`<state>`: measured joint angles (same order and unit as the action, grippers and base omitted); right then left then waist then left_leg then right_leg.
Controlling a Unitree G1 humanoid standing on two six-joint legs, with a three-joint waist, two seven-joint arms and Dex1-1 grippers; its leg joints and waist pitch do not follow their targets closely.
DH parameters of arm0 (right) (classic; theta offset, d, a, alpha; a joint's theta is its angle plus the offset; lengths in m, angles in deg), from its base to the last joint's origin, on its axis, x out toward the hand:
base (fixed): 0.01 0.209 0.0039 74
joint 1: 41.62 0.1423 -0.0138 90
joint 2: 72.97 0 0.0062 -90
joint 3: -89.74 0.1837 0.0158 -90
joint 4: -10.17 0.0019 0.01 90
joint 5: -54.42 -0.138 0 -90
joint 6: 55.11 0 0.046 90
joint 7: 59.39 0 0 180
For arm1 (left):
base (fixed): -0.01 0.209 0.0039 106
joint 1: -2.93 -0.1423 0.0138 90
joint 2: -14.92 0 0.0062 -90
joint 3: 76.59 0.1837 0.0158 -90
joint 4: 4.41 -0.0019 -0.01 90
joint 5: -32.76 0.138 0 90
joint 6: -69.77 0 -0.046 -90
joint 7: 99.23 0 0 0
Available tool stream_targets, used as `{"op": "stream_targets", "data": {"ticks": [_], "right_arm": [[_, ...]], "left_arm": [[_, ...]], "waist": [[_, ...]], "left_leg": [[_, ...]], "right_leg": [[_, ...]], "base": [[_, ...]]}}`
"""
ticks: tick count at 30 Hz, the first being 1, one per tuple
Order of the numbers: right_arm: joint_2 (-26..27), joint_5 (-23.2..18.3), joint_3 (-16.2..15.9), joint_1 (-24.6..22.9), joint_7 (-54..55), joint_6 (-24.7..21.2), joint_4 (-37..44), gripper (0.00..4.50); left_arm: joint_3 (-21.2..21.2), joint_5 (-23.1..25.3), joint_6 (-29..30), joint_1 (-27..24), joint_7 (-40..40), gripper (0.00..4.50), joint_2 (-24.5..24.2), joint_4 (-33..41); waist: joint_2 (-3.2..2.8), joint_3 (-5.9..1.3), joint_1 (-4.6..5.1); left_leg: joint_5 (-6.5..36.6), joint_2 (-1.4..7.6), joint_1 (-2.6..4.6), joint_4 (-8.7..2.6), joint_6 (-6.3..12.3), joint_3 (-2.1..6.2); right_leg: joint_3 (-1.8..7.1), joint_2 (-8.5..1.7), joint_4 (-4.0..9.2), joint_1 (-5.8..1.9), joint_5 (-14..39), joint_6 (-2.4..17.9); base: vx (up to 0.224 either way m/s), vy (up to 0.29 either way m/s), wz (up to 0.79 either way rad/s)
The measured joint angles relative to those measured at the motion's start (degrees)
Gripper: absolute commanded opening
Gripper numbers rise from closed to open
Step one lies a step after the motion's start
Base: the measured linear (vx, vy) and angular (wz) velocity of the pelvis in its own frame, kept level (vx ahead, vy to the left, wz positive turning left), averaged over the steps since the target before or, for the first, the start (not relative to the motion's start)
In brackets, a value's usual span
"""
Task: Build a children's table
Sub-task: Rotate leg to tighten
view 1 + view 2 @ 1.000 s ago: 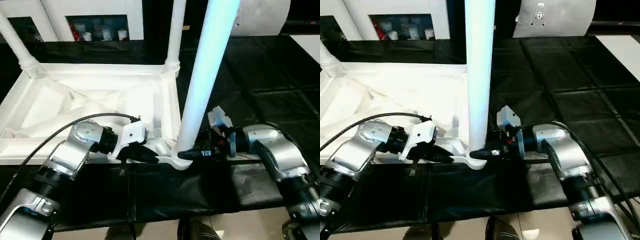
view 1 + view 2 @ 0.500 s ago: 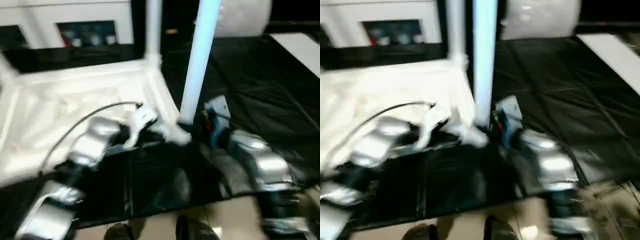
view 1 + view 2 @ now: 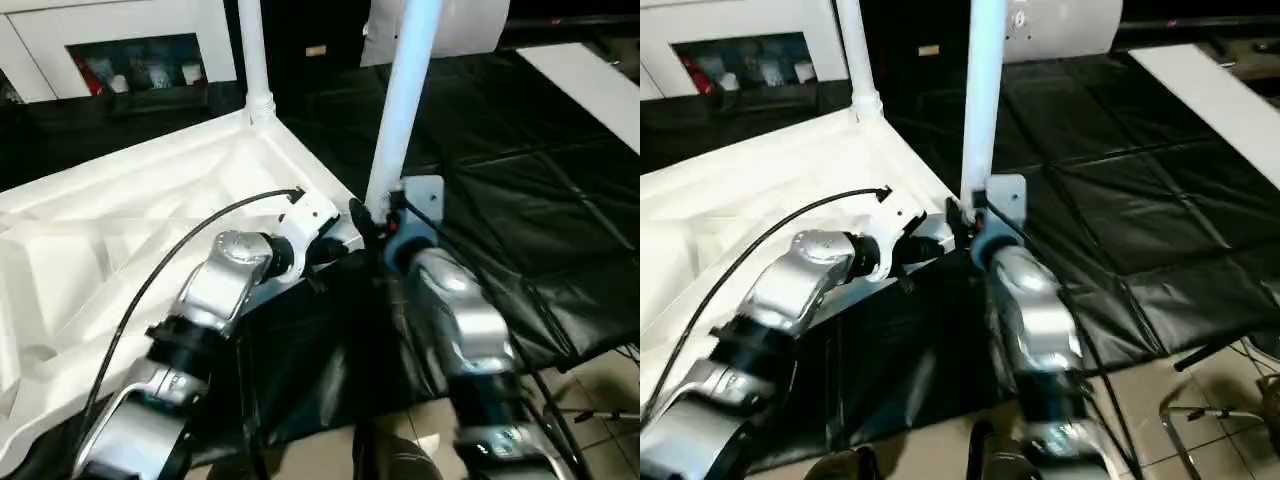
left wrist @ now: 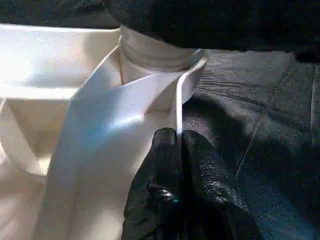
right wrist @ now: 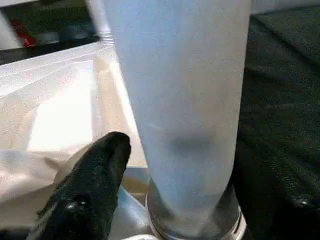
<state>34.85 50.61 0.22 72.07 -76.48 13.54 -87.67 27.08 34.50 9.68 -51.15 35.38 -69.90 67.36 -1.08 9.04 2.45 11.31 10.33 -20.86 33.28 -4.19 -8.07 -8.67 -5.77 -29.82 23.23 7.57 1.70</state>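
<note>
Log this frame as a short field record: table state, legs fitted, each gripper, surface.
table top: white table top lying underside up on the black mat
legs fitted: near leg and far leg stand upright in corner sockets
left gripper: left gripper, jaws shut on the table top's rim beside the near socket
right gripper: right gripper at the near leg's base; one finger beside the leg

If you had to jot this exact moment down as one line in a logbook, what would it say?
upturned white plastic tabletop | near white tube leg upright in corner socket | left gripper shut on rim | right gripper at leg base
</note>
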Motion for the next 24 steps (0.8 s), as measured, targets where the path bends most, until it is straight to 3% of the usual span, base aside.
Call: {"op": "stream_targets", "data": {"ticks": [3, 8, 11, 19, 20, 24], "right_arm": [[-3.41, -1.59, -0.53, -1.41, -5.64, 0.61, 1.33, 3.83], [-12.70, -5.96, -1.45, -3.44, -20.41, 0.92, 3.33, 4.22], [-19.01, -8.15, -2.17, -3.67, -29.35, 0.92, 3.51, 4.34], [-26.63, -10.45, -5.43, -2.91, -45.69, 4.05, 2.79, 4.34], [-27.23, -11.32, -5.96, -2.44, -48.10, 4.06, 2.37, 4.09], [-29.53, -12.68, -7.96, -0.75, -55.33, 5.30, 0.92, 3.81]], "left_arm": [[0.37, -0.89, -1.24, -0.78, -2.12, 0.00, -1.02, 1.35], [0.94, -2.03, -5.22, -2.60, -8.10, 0.00, -5.98, 3.41], [1.77, -3.32, -8.79, -4.64, -14.15, 0.00, -9.34, 4.57], [4.54, -5.69, -15.21, -6.39, -26.79, 0.00, -15.44, 5.20], [4.89, -6.10, -15.58, -6.39, -28.34, 0.00, -16.11, 5.20], [5.54, -6.61, -17.97, -6.27, -32.35, 0.00, -18.05, 4.70]], "waist": [[0.28, -0.07, -0.71], [0.19, -0.12, -2.25], [0.18, -0.12, -2.85], [0.20, -0.12, -4.43], [0.22, -0.12, -4.45], [0.41, -0.21, -4.47]], "left_leg": [[-0.01, -0.48, -0.02, 0.03, 0.49, -0.27], [-0.05, 0.05, -0.22, -0.17, 0.52, -0.34], [-0.05, 0.25, -0.12, -0.15, 0.52, -0.50], [-0.17, 0.65, -0.02, 0.40, 0.28, -0.81], [-0.17, 0.63, -0.04, 0.47, 0.28, -0.85], [-0.18, 0.62, -0.11, 0.68, 0.29, -1.03]], "right_leg": [[1.37, -0.12, -1.60, 0.92, -0.87, 0.04], [1.52, 0.52, -2.95, 2.04, -0.05, 0.66], [1.48, 0.69, -3.26, 2.10, 0.16, 0.86], [1.74, 0.79, -3.26, 1.81, 0.28, 0.63], [1.79, 0.71, -3.26, 1.81, 0.27, 0.62], [1.93, 0.62, -3.28, 1.81, 0.12, 0.84]], "base": [[0.048, -0.029, 0.06], [0.034, -0.059, -0.02], [0.001, -0.019, -0.01], [0.000, 0.000, 0.00], [0.000, 0.000, 0.00], [0.000, 0.000, 0.00]]}}
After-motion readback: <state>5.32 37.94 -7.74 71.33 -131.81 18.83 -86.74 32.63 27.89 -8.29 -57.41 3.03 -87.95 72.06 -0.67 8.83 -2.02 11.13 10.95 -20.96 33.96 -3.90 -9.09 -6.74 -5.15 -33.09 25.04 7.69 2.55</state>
